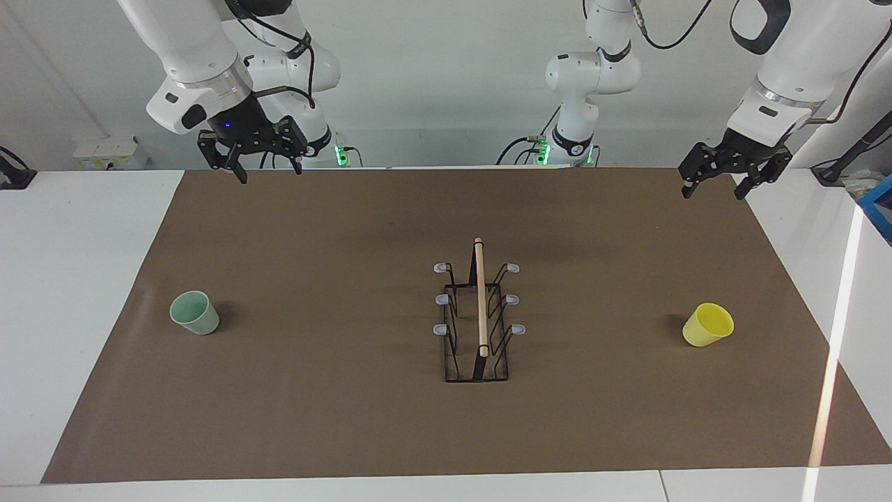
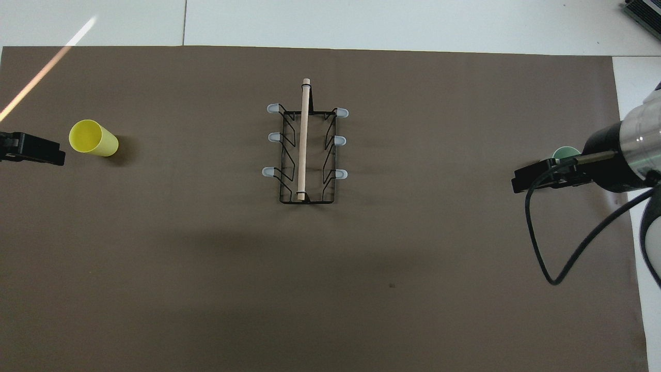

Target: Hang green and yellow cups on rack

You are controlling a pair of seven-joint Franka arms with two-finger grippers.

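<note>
The rack (image 1: 478, 317) stands mid-mat, its rod running away from me, six prongs bare; one yellow cup (image 1: 708, 325) stands upright toward my left arm's end, one green cup (image 1: 194, 312) upright toward my right arm's end. My left gripper (image 1: 718, 187) and right gripper (image 1: 265, 169) hang with fingers apart, empty, each on its own cup's side of the rack.

A robotics lab: two white arms (image 1: 195, 49) are standing at a white bench (image 1: 83, 293) covered by brown paper (image 1: 334, 418), cables trailing along bare walls.

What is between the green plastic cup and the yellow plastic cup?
The black wire rack stands between the pale green plastic cup and the yellow plastic cup, shown in the facing view.
</note>
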